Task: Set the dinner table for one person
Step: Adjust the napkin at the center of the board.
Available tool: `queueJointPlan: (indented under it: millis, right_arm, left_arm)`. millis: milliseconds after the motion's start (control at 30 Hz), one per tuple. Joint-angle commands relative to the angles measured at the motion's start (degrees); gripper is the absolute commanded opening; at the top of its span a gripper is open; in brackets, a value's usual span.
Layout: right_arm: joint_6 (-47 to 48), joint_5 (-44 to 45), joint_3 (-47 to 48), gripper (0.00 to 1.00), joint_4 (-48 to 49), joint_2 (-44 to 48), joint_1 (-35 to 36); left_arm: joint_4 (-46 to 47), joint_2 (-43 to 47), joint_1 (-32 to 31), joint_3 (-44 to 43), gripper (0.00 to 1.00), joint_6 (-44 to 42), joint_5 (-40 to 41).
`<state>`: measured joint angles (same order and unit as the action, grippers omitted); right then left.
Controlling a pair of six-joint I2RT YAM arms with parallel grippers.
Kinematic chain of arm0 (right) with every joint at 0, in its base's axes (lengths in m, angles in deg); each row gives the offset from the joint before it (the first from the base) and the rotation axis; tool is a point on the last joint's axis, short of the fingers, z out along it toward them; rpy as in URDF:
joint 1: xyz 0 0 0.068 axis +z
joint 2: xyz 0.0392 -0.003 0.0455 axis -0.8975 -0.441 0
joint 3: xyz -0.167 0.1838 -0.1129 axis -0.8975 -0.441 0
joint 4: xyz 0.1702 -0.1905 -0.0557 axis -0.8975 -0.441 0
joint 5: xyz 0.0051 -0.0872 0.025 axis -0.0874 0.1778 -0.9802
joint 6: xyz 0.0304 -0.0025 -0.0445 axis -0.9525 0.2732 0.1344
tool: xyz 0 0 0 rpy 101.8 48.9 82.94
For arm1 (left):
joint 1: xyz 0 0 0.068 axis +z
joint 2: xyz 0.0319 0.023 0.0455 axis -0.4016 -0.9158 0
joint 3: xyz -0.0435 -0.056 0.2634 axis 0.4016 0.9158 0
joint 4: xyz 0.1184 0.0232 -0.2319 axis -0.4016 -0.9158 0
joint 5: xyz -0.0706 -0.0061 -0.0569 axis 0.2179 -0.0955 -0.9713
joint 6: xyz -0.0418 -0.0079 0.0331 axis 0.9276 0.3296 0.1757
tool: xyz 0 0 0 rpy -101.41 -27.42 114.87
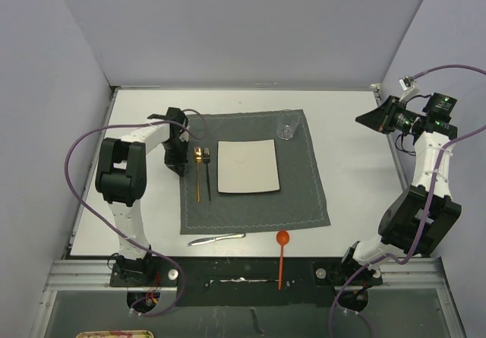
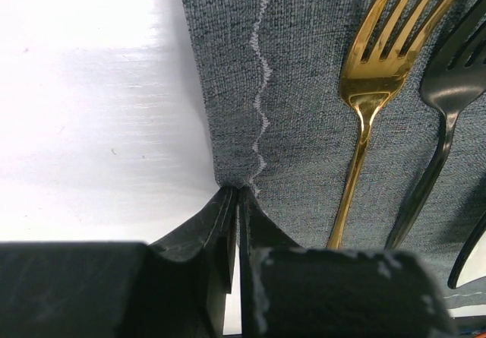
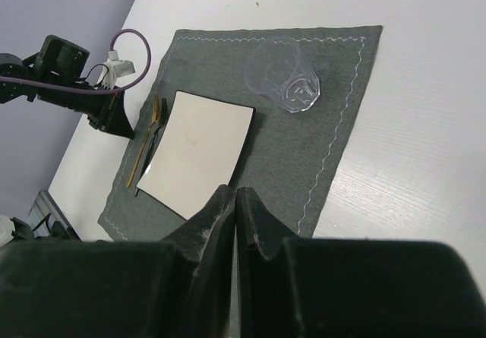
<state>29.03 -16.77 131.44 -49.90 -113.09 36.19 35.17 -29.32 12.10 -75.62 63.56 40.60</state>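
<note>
Large flat white rectangular dinner table [image 1: 357, 201] spans the workspace; dark grey stitched cloth placemat [image 1: 304, 194] lies centred on it; square off-white plate [image 1: 248, 166] sits mid-mat; gold metal fork [image 1: 197, 172] and black metal fork [image 1: 206, 171] lie left of it; left gripper [image 2: 237, 191] is fully closed, pinching the mat's left hem, probably to straighten it; right gripper [image 3: 235, 194] is closed, empty, held aloft.

The right gripper [image 3: 236, 195], fingers together, fills the bottom. Mid-frame, a mat [image 3: 304, 167] on the table [image 3: 425, 125] carries a plate [image 3: 199, 150], with forks [image 3: 144, 142] at its left and a glass [image 3: 285, 76] above.
</note>
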Motion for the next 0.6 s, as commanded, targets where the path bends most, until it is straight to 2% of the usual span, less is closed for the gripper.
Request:
queueJointPlan:
  millis: [0, 567]
  right_arm:
    - [0.9, -0.4, 1.9, 0.04, 0.5, 0.6, 0.4]
    - [1.4, 0.3, 1.4, 0.04, 0.6, 0.4, 0.5]
  left_arm:
    - [4.8, -4.7, 2.3, -0.7, 0.04, -3.2, 5.4]
    - [3.7, -6.7, 3.8, -4.0, 0.01, -4.3, 3.1]
